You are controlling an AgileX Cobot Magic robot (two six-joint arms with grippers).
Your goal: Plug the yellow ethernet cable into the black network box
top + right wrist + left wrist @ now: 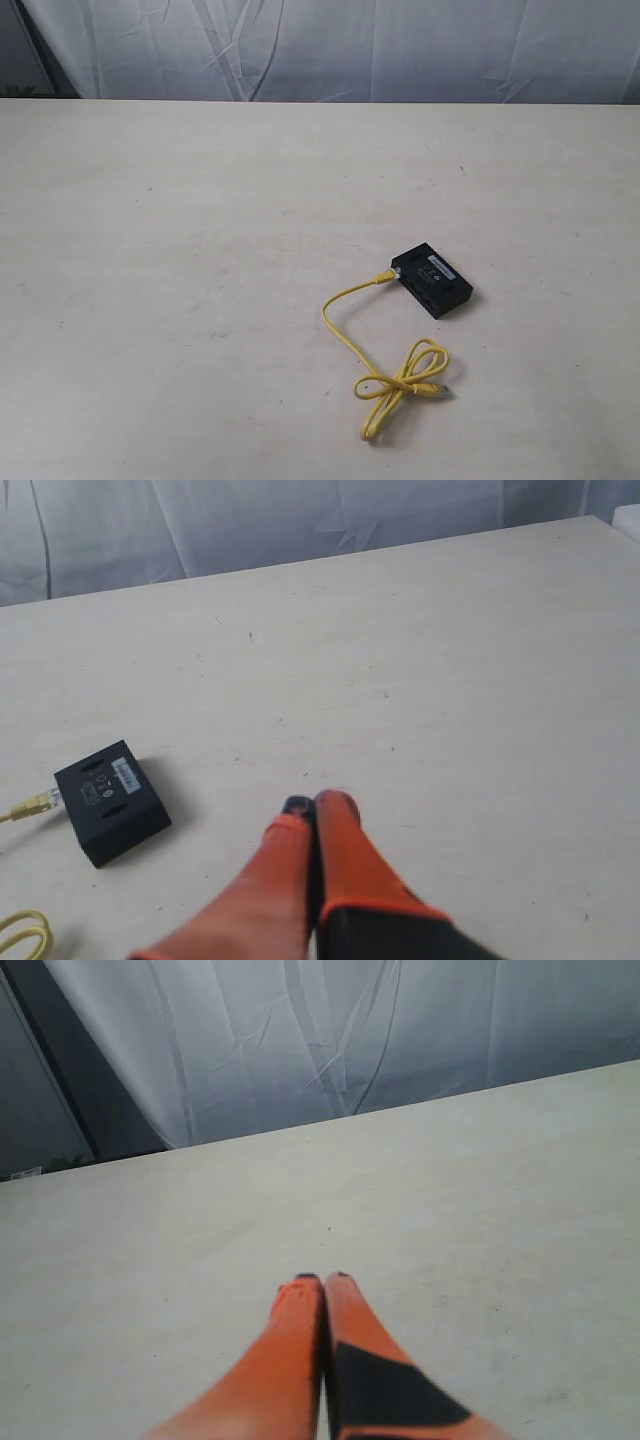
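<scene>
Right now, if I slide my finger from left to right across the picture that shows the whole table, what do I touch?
The curve of the yellow ethernet cable → its plug at the box's end → the black network box.

surface: pale table [200, 250] | on it: black network box [433, 279], yellow ethernet cable [393, 382] | one end touching box

The left tool [322, 1280] has two tapering orange fingers with small black tips, one bearing a black patch. The right tool [316, 802] matches: orange fingers, black base.
</scene>
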